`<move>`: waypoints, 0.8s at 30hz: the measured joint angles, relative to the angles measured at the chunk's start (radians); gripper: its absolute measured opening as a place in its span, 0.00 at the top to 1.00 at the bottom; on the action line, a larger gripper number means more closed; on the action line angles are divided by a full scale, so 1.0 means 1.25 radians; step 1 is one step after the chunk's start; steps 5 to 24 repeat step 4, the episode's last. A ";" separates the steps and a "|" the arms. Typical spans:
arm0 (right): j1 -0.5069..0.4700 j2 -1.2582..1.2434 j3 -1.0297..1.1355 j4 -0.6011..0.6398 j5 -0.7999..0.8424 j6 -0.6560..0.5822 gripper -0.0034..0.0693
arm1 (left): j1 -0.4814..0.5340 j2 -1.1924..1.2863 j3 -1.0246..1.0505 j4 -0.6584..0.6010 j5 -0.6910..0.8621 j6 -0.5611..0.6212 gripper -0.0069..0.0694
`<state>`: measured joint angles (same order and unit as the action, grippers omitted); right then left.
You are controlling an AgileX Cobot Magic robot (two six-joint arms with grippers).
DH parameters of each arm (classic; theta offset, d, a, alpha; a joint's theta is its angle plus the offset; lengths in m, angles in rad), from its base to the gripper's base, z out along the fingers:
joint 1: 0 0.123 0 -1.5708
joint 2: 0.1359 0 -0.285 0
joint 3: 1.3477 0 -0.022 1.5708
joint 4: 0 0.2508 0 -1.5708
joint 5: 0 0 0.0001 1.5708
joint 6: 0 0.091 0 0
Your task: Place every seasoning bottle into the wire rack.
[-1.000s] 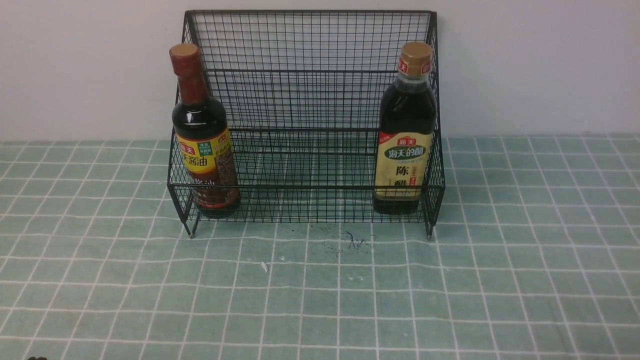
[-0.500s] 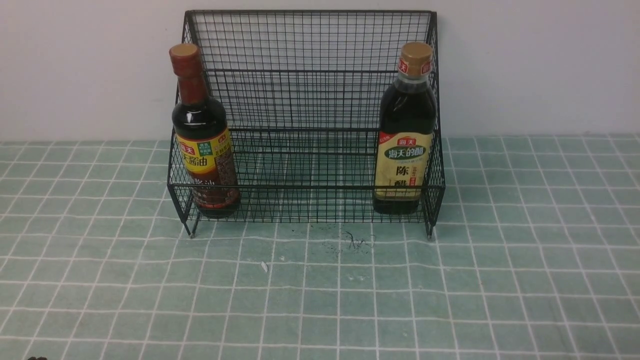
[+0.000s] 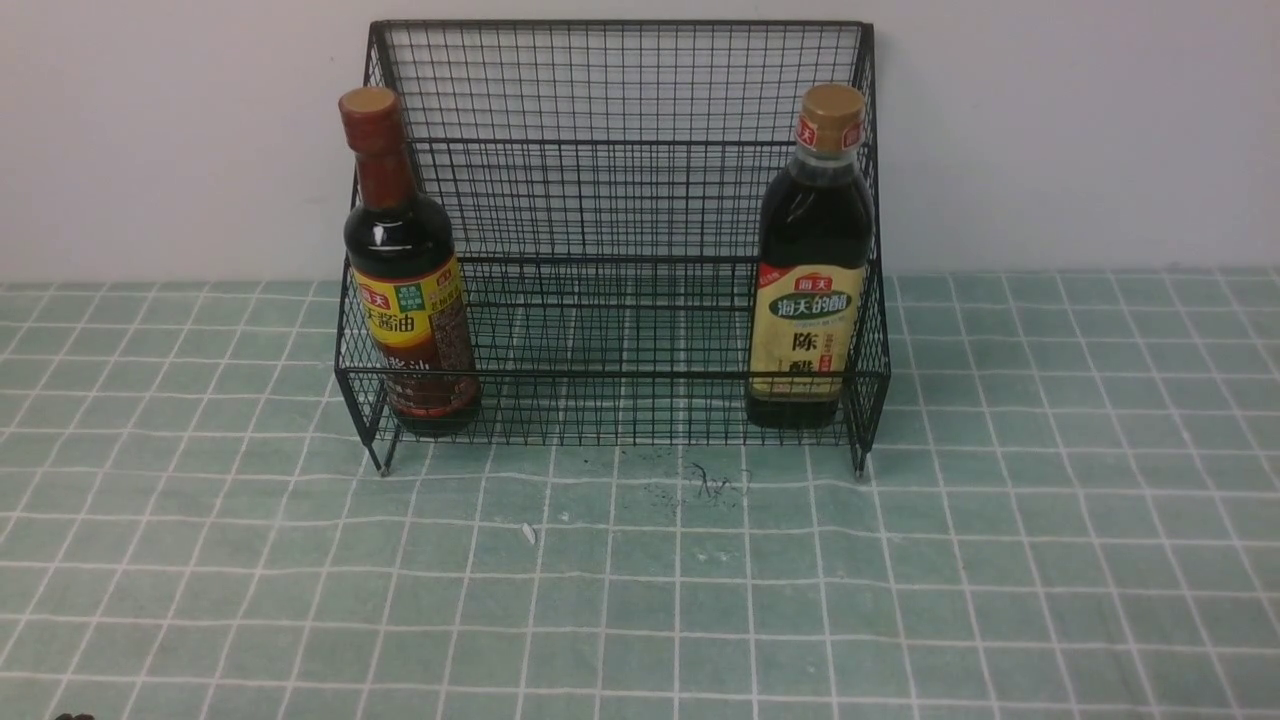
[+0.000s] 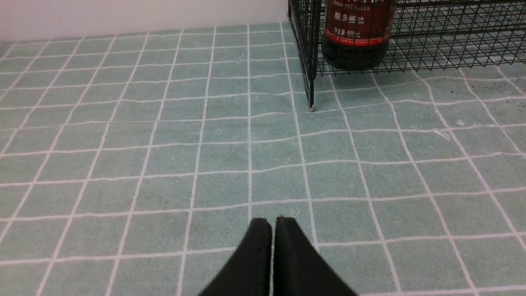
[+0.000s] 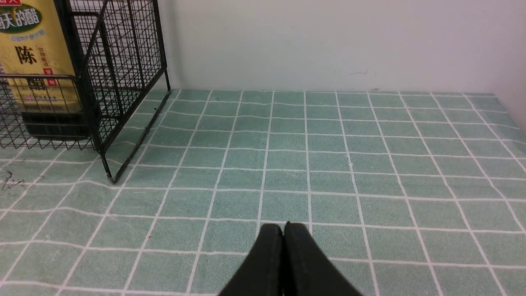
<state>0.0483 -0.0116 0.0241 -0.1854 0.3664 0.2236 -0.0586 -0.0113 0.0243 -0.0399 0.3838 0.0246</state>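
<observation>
The left gripper [image 4: 273, 224] hangs low over the green checked cloth [image 3: 640, 600] near its front edge, on the left side, its two black fingers pressed together and holding nothing. The right gripper [image 5: 283, 230] sits the same way over the right side of the cloth, fingers closed on nothing. Neither arm shows in the front view.

Farther back, toward the far edge of the cloth and against the white wall [image 3: 1080, 140], stands the wire rack [image 3: 610, 200], a black mesh stepped shelf with sloping sides and a tall back. Both bottles stand upright on its lowest, front tier. The slim bottle [image 3: 408, 270], with a red-brown cap and yellow-brown label, is in the rack's front left corner. The wider bottle [image 3: 812, 262], with a gold cap and beige label, is in the front right corner. They are well apart, with bare mesh between them.
</observation>
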 joint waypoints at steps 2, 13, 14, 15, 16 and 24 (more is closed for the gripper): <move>0.000 0.000 0.000 0.000 0.000 0.000 0.97 | 0.000 0.000 0.000 0.000 0.000 0.000 0.92; 0.000 0.000 0.000 0.000 0.000 0.000 0.97 | 0.000 0.000 0.000 0.000 0.000 0.000 0.92; 0.000 0.000 0.000 0.000 0.000 0.000 0.97 | 0.000 0.000 0.000 0.000 0.000 0.000 0.92; 0.000 0.000 0.000 0.000 0.000 0.000 0.97 | 0.000 0.000 0.000 0.000 0.000 0.000 0.92; 0.000 0.000 0.000 0.000 0.000 0.000 0.97 | 0.000 0.000 0.000 0.000 0.000 0.000 0.92; 0.000 0.000 0.000 0.000 0.000 0.000 0.97 | 0.000 0.000 0.000 0.000 0.000 0.000 0.92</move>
